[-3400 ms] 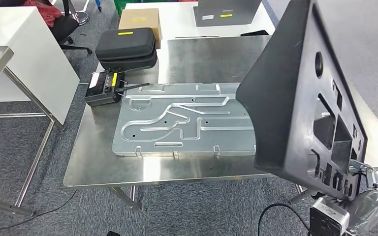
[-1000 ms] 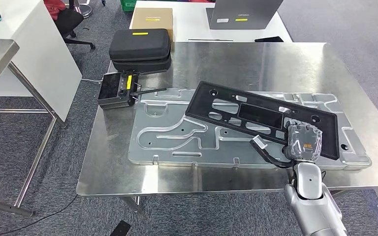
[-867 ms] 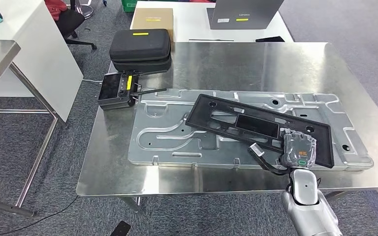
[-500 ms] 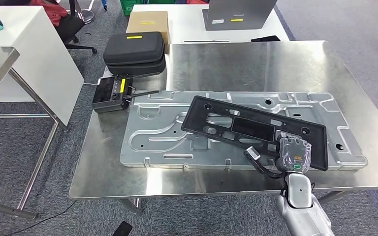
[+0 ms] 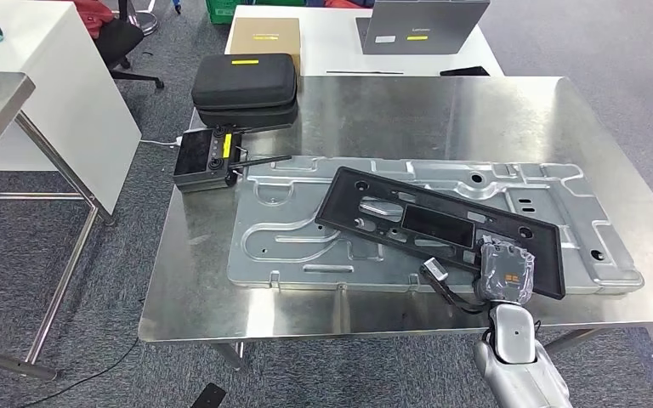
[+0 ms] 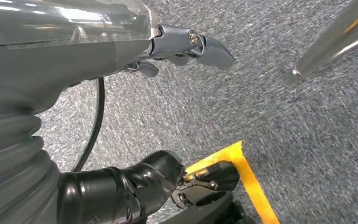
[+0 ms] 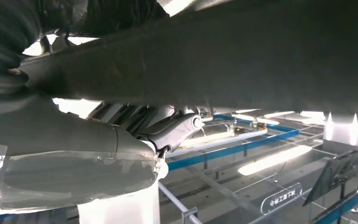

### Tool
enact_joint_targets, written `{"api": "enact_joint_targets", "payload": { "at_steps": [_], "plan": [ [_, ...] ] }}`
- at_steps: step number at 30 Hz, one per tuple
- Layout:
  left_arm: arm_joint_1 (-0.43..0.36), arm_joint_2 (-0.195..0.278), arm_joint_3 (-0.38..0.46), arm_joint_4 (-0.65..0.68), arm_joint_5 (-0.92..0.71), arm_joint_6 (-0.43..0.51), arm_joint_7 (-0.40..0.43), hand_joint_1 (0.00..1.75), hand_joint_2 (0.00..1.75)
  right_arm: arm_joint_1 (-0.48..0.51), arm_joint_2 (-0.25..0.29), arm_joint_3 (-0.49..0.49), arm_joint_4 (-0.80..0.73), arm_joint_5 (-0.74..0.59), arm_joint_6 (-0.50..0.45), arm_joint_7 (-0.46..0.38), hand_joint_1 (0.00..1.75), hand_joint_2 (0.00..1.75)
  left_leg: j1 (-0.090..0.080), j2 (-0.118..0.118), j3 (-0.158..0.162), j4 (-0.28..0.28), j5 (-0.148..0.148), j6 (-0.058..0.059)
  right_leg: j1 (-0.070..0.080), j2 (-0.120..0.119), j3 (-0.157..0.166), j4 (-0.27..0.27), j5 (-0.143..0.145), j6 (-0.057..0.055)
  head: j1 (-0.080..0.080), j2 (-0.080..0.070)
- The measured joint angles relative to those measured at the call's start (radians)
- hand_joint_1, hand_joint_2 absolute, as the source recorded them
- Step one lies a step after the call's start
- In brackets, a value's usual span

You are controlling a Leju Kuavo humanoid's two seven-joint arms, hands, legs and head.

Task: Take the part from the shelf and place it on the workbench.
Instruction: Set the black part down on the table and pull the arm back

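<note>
The right robot hand (image 5: 504, 274) sits at the near edge of the steel table (image 5: 221, 297), gripping the near right end of the black plastic frame part (image 5: 439, 228), which is held tilted and slightly skewed above the stamped sheet-metal panel (image 5: 289, 238) covering the table's middle. The left robot hand (image 6: 186, 49) hangs over grey carpet (image 6: 307, 140) with its fingers apart, holding nothing. Beyond the panel, at the table's far left corner, a black remote controller (image 5: 206, 159) lies in front of two stacked black zip cases (image 5: 245, 89), with a cardboard box (image 5: 264, 34) and a grey laptop (image 5: 421, 23) on the white desk (image 5: 340, 59) behind.
</note>
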Motion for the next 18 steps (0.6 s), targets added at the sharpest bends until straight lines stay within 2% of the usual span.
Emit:
{"api": "enact_joint_targets", "payload": {
  "at_steps": [1, 2, 4, 6, 8, 10, 11, 12, 14, 15, 16, 17, 18],
  "plan": [
    [0.001, 0.0, 0.0, 0.0, 0.0, 0.0, 0.0, 0.0, 1.75, 0.001, 0.0, 0.0, 0.001, 0.0, 0.0, 0.0, 1.71, 1.75, -0.001, 0.0, 0.0, 0.0, 0.0, 0.0, 0.0, 0.0, -0.012, 0.024, 0.001, 0.0, 0.0, 0.0],
    [0.002, 0.0, 0.0, 0.0, 0.0, 0.0, 0.0, 0.0, 1.75, 0.001, 0.0, 0.0, 0.002, 0.0, -0.001, 0.0, 1.71, 1.75, -0.002, 0.0, 0.002, 0.001, -0.001, 0.0, 0.0, 0.0, -0.005, 0.008, 0.022, -0.001, 0.0, 0.0],
    [0.002, 0.0, 0.0, 0.0, 0.0, 0.0, 0.0, 0.0, 1.75, 0.0, 0.0, 0.0, 0.003, 0.0, -0.001, 0.0, 1.71, 1.75, -0.003, -0.001, 0.008, 0.001, -0.004, -0.003, 0.002, 0.0, 0.056, -0.12, 0.092, -0.011, 0.0, 0.0],
    [0.0, -0.001, 0.0, 0.0, 0.0, 0.0, 0.0, 0.0, 1.75, -0.002, 0.001, 0.0, 0.003, 0.0, -0.001, -0.001, 1.71, 1.75, -0.006, -0.001, 0.01, 0.003, -0.006, -0.01, 0.009, -0.001, 0.109, -0.232, 0.13, -0.022, 0.0, 0.0],
    [-0.001, -0.001, 0.0, 0.0, 0.0, 0.0, 0.0, 0.0, 1.75, -0.004, 0.002, 0.0, 0.003, 0.0, -0.001, -0.001, 1.71, 1.75, -0.007, -0.001, 0.01, 0.001, -0.006, -0.019, 0.016, -0.002, 0.118, -0.255, 0.13, -0.03, 0.0, 0.0],
    [-0.002, -0.002, 0.0, 0.0, 0.0, 0.0, 0.0, 0.0, 1.75, -0.006, 0.003, 0.0, 0.003, 0.0, -0.001, -0.001, 1.71, 1.75, -0.006, -0.001, 0.01, 0.003, -0.009, -0.03, 0.012, -0.004, 0.122, -0.265, 0.137, -0.04, 0.0, 0.0],
    [-0.002, -0.002, 0.0, 0.0, 0.0, 0.0, 0.0, 0.0, 1.75, -0.006, 0.004, 0.0, 0.003, 0.0, -0.002, -0.004, 1.71, 1.75, -0.005, -0.001, 0.004, 0.019, -0.022, -0.035, 0.009, -0.006, 0.126, -0.272, 0.142, -0.046, -0.001, 0.0],
    [-0.002, -0.002, 0.0, 0.0, 0.001, 0.0, 0.0, 0.0, 1.75, -0.003, 0.007, -0.001, 0.001, -0.003, -0.004, -0.018, 1.71, 1.75, -0.005, 0.0, -0.012, 0.055, -0.047, -0.039, 0.006, -0.008, 0.129, -0.279, 0.146, -0.052, -0.001, 0.0],
    [0.0, -0.002, 0.0, 0.0, 0.008, 0.003, -0.003, 0.0, 1.75, 0.033, 0.023, -0.017, -0.051, 0.0, -0.01, -0.085, 1.71, 1.75, -0.002, 0.0, -0.067, 0.179, -0.118, -0.046, 0.005, -0.015, 0.129, -0.281, 0.148, -0.058, -0.002, 0.0],
    [0.002, -0.002, 0.0, 0.0, 0.011, 0.005, -0.005, 0.0, 1.75, 0.069, 0.036, -0.034, -0.111, 0.009, -0.013, -0.125, 1.71, 1.75, -0.001, 0.0, -0.094, 0.239, -0.143, -0.05, 0.005, -0.019, 0.128, -0.279, 0.147, -0.059, -0.002, 0.0],
    [0.006, -0.001, 0.0, 0.0, 0.014, 0.008, -0.007, 0.0, 1.75, 0.107, 0.051, -0.052, -0.183, 0.023, -0.015, -0.154, 1.71, 1.75, 0.001, 0.0, -0.109, 0.274, -0.15, -0.054, 0.005, -0.022, 0.126, -0.277, 0.145, -0.059, -0.002, 0.0],
    [0.011, -0.001, 0.0, 0.0, 0.016, 0.009, -0.008, 0.0, 1.75, 0.141, 0.064, -0.065, -0.256, 0.038, -0.017, -0.166, 1.71, 1.75, 0.004, 0.001, -0.106, 0.268, -0.136, -0.057, 0.004, -0.021, 0.123, -0.273, 0.143, -0.058, -0.002, 0.0],
    [0.014, 0.0, 0.001, 0.0, 0.017, 0.011, -0.009, 0.0, 1.75, 0.167, 0.076, -0.073, -0.316, 0.049, -0.018, -0.167, 1.71, 1.75, 0.006, 0.001, -0.083, 0.222, -0.104, -0.058, 0.002, -0.018, 0.121, -0.268, 0.141, -0.056, -0.003, 0.0]
  ]
}}
